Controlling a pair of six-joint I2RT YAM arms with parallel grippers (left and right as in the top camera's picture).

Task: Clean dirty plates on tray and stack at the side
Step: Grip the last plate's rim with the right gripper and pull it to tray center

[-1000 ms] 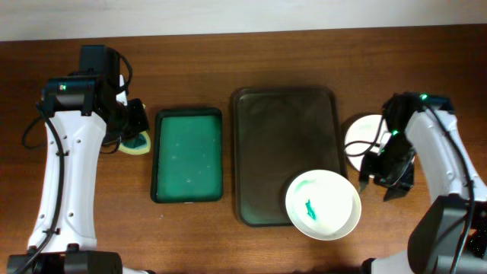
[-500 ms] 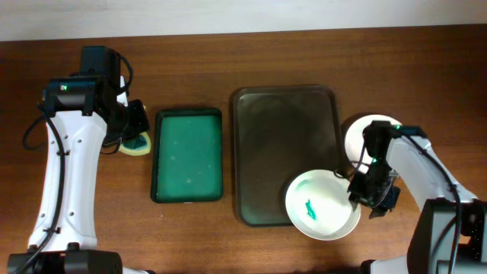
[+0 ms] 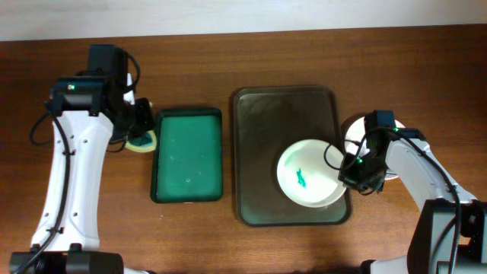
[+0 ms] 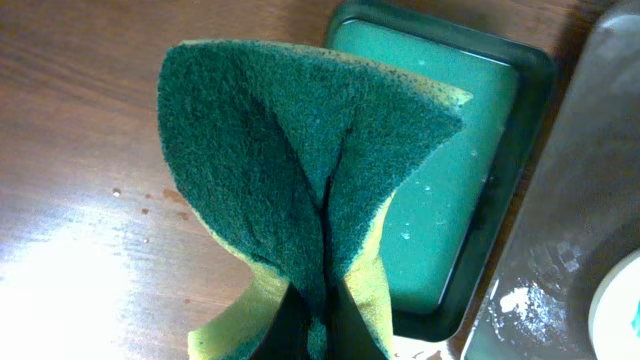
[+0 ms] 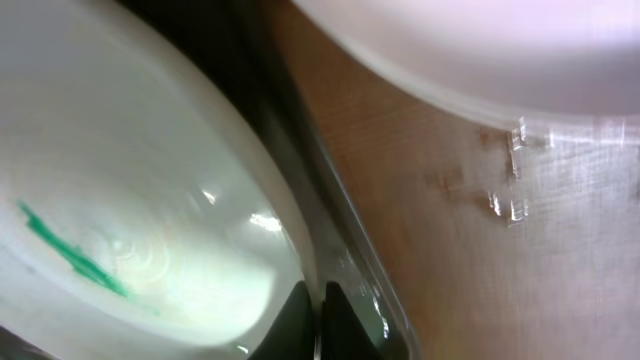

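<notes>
A white plate (image 3: 308,173) with a green smear (image 3: 300,179) lies on the dark tray (image 3: 259,129), in its near right part. My right gripper (image 3: 348,176) is shut on that plate's right rim; the right wrist view shows the rim (image 5: 290,230) pinched between the two black fingers. A clean white plate (image 3: 356,131) sits on the table right of the tray, partly under the right arm. My left gripper (image 3: 139,131) is shut on a green and yellow sponge (image 4: 300,170), folded between the fingers, just left of the green basin (image 3: 188,154).
The green basin holds water and stands between the sponge and the tray. Bare wooden table (image 3: 190,243) surrounds everything. Left arm links run down the left side, the right arm down the right edge.
My right gripper closed on the dirty plate's rim and dragged it left and up, from overhanging the tray's corner fully onto the tray. The left gripper with the sponge shifted slightly right.
</notes>
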